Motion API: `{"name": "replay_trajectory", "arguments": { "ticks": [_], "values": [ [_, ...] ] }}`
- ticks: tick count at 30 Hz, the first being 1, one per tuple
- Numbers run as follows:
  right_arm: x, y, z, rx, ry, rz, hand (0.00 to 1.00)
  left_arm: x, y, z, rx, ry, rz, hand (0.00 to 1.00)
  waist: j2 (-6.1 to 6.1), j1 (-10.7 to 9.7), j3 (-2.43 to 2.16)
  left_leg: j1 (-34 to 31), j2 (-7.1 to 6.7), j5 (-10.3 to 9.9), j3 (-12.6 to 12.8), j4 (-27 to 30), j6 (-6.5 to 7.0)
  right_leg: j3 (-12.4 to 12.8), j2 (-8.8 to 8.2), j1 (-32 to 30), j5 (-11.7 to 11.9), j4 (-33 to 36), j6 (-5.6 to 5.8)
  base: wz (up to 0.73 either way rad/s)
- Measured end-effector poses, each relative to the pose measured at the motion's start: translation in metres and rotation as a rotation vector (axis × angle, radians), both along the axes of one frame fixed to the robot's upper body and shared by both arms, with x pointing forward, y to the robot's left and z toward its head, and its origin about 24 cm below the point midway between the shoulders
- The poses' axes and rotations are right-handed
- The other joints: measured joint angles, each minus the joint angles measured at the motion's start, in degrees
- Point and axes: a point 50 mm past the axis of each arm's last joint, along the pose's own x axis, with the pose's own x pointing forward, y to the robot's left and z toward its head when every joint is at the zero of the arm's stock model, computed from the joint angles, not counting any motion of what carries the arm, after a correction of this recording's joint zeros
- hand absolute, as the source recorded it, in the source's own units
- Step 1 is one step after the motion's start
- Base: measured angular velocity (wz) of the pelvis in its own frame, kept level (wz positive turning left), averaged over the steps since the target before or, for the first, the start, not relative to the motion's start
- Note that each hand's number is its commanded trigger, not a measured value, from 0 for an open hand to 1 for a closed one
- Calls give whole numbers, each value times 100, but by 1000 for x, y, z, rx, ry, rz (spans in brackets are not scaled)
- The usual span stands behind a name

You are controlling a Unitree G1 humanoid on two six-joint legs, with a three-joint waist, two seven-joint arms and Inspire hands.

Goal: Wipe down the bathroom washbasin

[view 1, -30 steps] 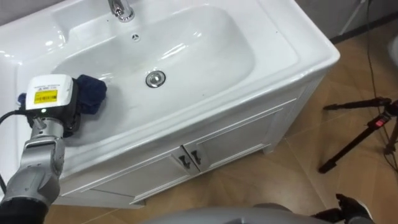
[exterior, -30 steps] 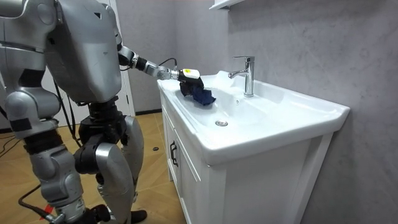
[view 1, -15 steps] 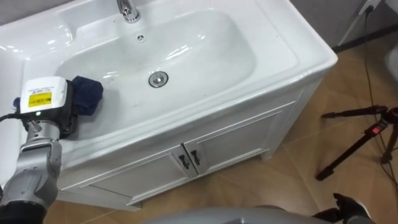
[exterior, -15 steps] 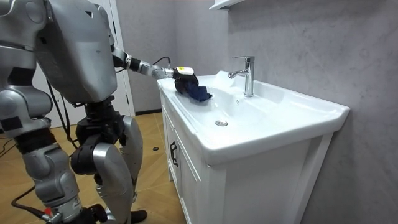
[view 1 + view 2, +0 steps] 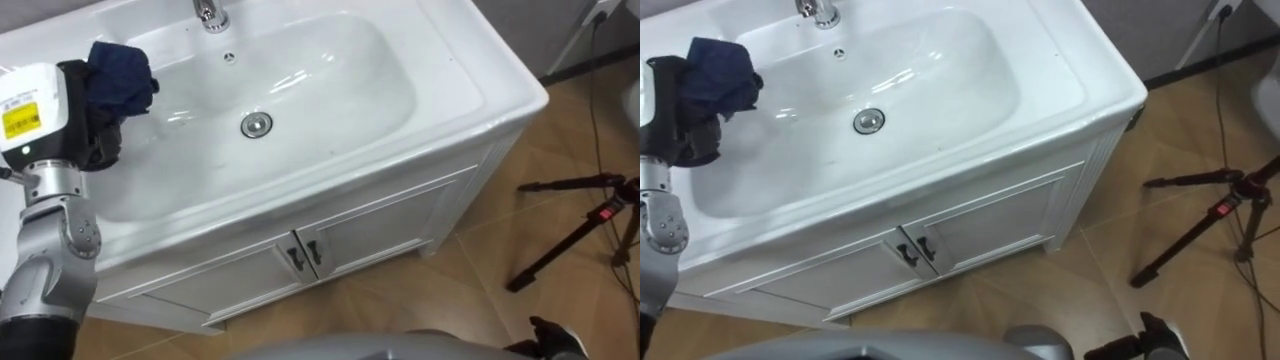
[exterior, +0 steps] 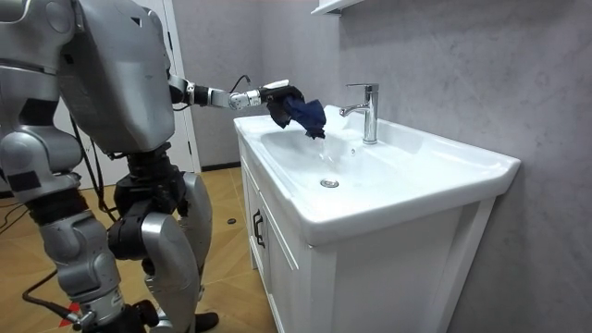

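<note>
The left hand [image 5: 88, 125] holds a dark blue cloth [image 5: 120, 72] in the air above the back left part of the white basin [image 5: 330, 80], close to the faucet [image 5: 208, 12] and clear of the porcelain. In the room view the cloth [image 6: 301, 113] hangs in loose folds below the hand [image 6: 264, 95], its lowest corner over the bowl without touching it. The fingers are closed round a bunched part of the cloth, though the fabric covers most of them, so how deep the hold goes cannot be told. The cloth looks soft, light and limp. It should fold and drape to whatever it is pressed against, and it cannot push back on its own, so the wiping pressure has to come from the hand behind it. A hold on a thick wad near its middle, as it seems to be now, looks sound: enough fabric is left free to spread under the palm. A pinch on one corner would let it trail and slip out. The glazed basin looks hard and smooth, likely slippery, with curved walls falling to the drain [image 5: 257, 124], so the cloth should glide easily and may bunch up or slide out from under the fingers if the hold loosens.
</note>
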Motion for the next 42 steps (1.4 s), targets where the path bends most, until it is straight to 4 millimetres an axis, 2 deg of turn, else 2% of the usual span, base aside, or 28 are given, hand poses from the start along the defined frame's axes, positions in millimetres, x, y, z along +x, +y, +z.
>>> {"name": "replay_trajectory", "arguments": {
  "ticks": [8, 13, 17, 21, 24, 28, 35, 42],
  "values": [
    [-5, 7, -4, 9, 23, 3, 0, 5, -7, 4, -30, -61, -23, 100, 10, 31, -10, -12, -1, 0, -29, 1, 0, -21, 2, 1, -11, -6, -7, 0],
    [-5, 10, -5, 19, 24, -3, 0, 4, -4, 6, -32, -91, -1, 100, 18, 75, -28, -13, -1, 0, -29, -1, 0, -15, 2, -3, -15, -4, -10, 0],
    [-6, 10, -5, 19, 25, -8, 0, 2, 1, 9, -20, -117, 24, 100, 19, 191, -48, -4, -9, 0, -49, 3, 0, -11, -1, -11, -17, -2, -7, 0],
    [-5, 9, -5, 23, 34, -18, 0, 1, 6, 10, -14, -121, 56, 100, 11, 244, -74, -2, -39, 0, -187, 5, 1, -24, -5, 5, -33, 6, 7, 7],
    [-4, 9, -5, 24, 35, -22, 0, -1, 11, 12, -6, -134, 88, 100, 12, 274, -76, -3, -66, 1, -310, 3, 2, -105, -14, 21, -34, 15, 11, 7],
    [-6, 9, -5, 24, 41, -24, 0, -2, 16, 13, -1, -136, 120, 100, 11, 362, -75, 7, -71, 1, -352, 3, 3, -148, -48, 49, -34, 15, 13, 5],
    [-8, 6, -5, 17, 47, -58, 0, -15, 33, 13, -2, -139, 232, 100, 18, 439, -70, 70, -84, 2, -430, -7, 4, -187, -56, 107, -78, 14, 19, 4],
    [-12, 2, -3, -16, 41, -103, 0, -34, 42, 1, 2, -79, 306, 100, 21, 508, -73, 75, -89, 2, -458, -24, 4, -243, -69, 139, -78, 10, 19, 2]
  ]
}}
